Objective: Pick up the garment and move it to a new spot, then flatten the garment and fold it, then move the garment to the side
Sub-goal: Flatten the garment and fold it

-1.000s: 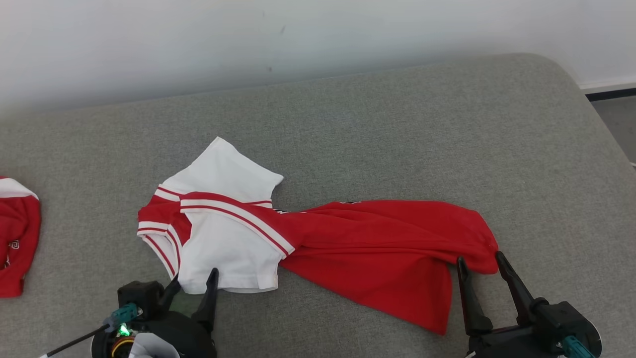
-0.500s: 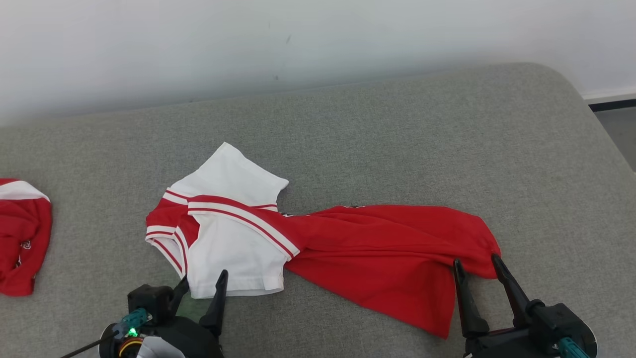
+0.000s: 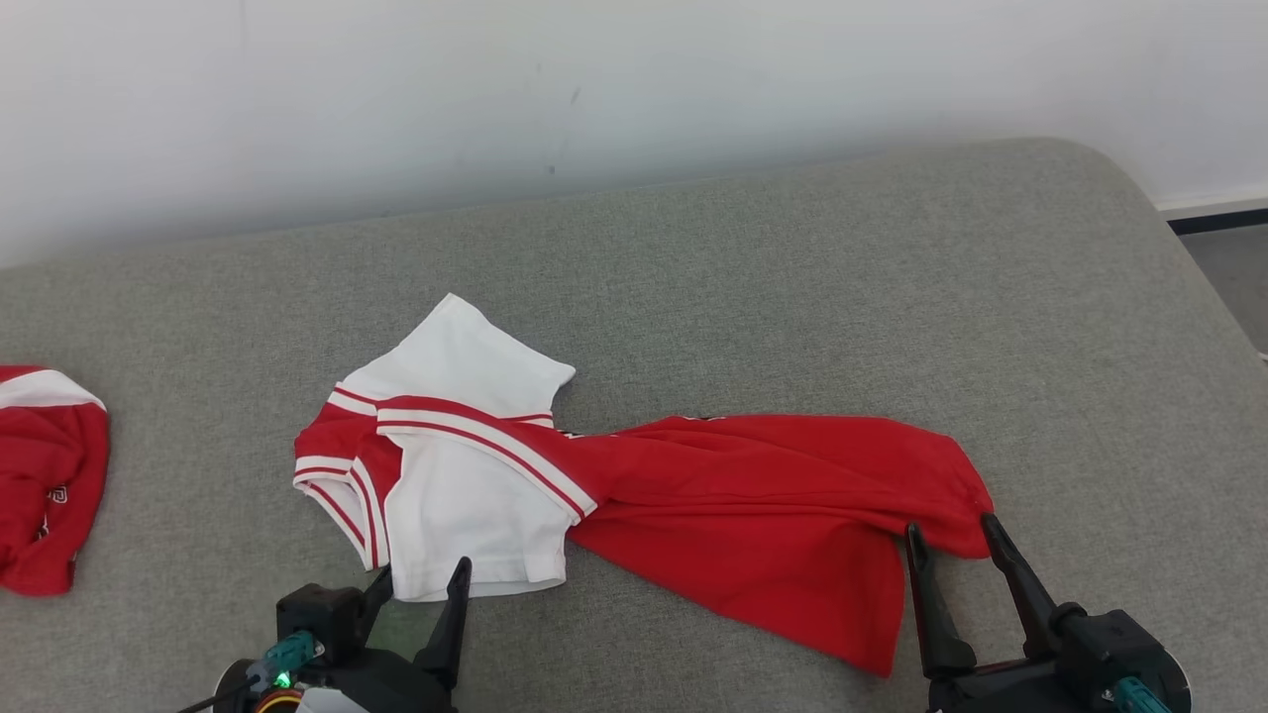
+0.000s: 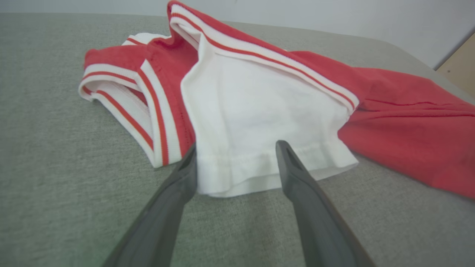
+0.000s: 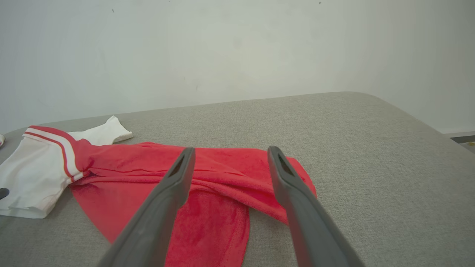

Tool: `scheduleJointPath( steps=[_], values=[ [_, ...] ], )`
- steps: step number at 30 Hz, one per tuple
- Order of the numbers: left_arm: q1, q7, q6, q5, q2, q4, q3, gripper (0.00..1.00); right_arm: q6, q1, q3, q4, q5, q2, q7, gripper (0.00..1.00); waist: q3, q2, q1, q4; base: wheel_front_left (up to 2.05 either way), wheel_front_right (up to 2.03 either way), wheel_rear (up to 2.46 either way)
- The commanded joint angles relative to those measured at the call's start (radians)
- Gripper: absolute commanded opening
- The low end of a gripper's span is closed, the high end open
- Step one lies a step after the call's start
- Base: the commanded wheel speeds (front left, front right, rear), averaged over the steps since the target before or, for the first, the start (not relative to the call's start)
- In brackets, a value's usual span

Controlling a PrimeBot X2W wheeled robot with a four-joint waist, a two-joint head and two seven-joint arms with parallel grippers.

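Now both grippers stay spread wide, holding nothing. The left gripper (image 3: 423, 569) has edged in to straddle the white sleeve hem of the garment (image 3: 753, 495); the right gripper (image 3: 948, 524) straddles its red end on the grey cushion (image 3: 792, 297).

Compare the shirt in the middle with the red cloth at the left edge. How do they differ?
The shirt lies stretched out long across the grey cushion; the red cloth sits bunched, cut off by the picture's edge. The shirt shows large white panels; the red cloth is mostly red with one white band. Both are red and white and rest on the same cushion.
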Motion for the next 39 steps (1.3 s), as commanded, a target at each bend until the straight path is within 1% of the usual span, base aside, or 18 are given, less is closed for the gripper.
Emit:
scheduleJointPath(
  steps=[1,5,6,7,9,14,20,25,32,39],
  values=[
    [-0.008,0.002,0.005,-0.002,0.004,0.004,0.0,1.0,-0.002,0.006,0.001,-0.002,0.01,-0.001,0.002,1.0,0.002,0.0,0.0001,-0.001,0.0,0.0,0.0],
    [-0.03,-0.006,0.011,0.002,0.008,0.006,0.004,1.0,-0.002,-0.007,0.006,-0.005,0.01,-0.01,0.005,1.0,0.004,0.0,0.0001,-0.009,0.0,0.0,0.0],
    [-0.029,-0.009,0.012,0.003,0.009,0.005,0.003,0.96,-0.002,-0.008,0.003,-0.005,0.011,-0.013,0.005,1.0,0.004,0.0,0.0001,-0.01,0.0,0.0,0.0],
    [-0.028,-0.01,0.012,0.003,0.01,0.004,0.003,0.41,-0.002,-0.008,-0.003,-0.004,0.012,-0.015,0.007,1.0,0.004,0.0,0.0001,-0.011,0.0,0.0,0.0],
    [-0.024,-0.01,0.011,0.004,0.011,0.004,0.0,0.0,-0.002,-0.01,-0.019,0.001,0.015,-0.019,0.018,1.0,0.004,0.0,0.0001,-0.014,0.0,0.0,0.0],
    [-0.013,-0.007,0.014,0.0,0.012,0.004,-0.005,0.0,-0.002,-0.035,-0.07,0.022,0.033,-0.03,0.095,1.0,0.008,0.0,0.0001,-0.013,0.0,0.0,0.0],
    [-0.011,-0.009,0.027,0.007,0.012,-0.02,-0.011,0.0,-0.002,-0.096,-0.169,0.065,0.054,-0.034,0.308,1.0,0.032,0.0,0.0001,0.001,0.0,0.0,0.0],
    [-0.013,-0.008,0.031,0.004,0.004,-0.038,-0.019,0.0,-0.002,-0.158,-0.21,0.102,0.076,-0.027,0.428,1.0,0.058,0.0,0.0001,0.017,0.0,0.0,0.0],
    [-0.027,-0.005,0.03,0.0,0.002,-0.051,-0.028,0.0,-0.002,-0.227,-0.247,0.158,0.063,-0.016,0.53,1.0,0.083,0.0,0.0001,0.034,0.0,0.0,0.0],
    [-0.043,-0.005,0.031,-0.004,0.012,-0.06,-0.03,0.0,-0.002,-0.269,-0.258,0.2,0.046,-0.006,0.602,1.0,0.1,0.0,0.0001,0.036,0.0,0.0,0.0]
  ],
)
